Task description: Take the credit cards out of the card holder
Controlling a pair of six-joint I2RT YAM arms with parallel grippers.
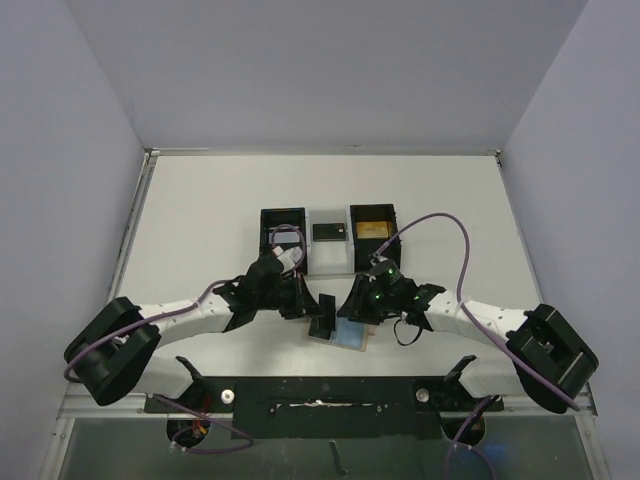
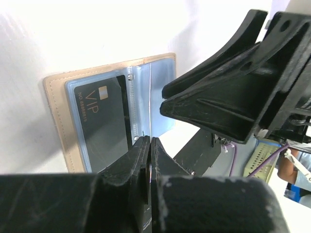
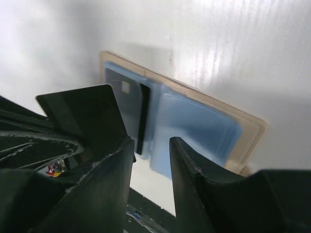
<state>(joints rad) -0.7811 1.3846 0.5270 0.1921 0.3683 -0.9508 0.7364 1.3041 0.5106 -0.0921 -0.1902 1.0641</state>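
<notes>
The card holder (image 1: 352,338) lies open on the table between the arms, a tan wallet (image 2: 56,114) with blue-grey panels (image 3: 199,121). A dark card marked VIP (image 2: 99,121) sits in one pocket. My left gripper (image 1: 318,312) is shut on a black credit card (image 1: 326,314) that stands on edge just above the holder. In the left wrist view that card shows only as a thin sliver between the fingertips (image 2: 149,141). In the right wrist view it shows as a dark sheet (image 3: 85,114). My right gripper (image 1: 358,306) hangs over the holder's other side, open (image 3: 151,144) and holding nothing.
A black three-compartment tray (image 1: 282,215) stands behind the arms. A dark card (image 1: 328,232) lies in its pale middle compartment and a gold card (image 1: 372,229) in the right one. Both arms crowd the near middle of the table, and grey walls stand on both sides.
</notes>
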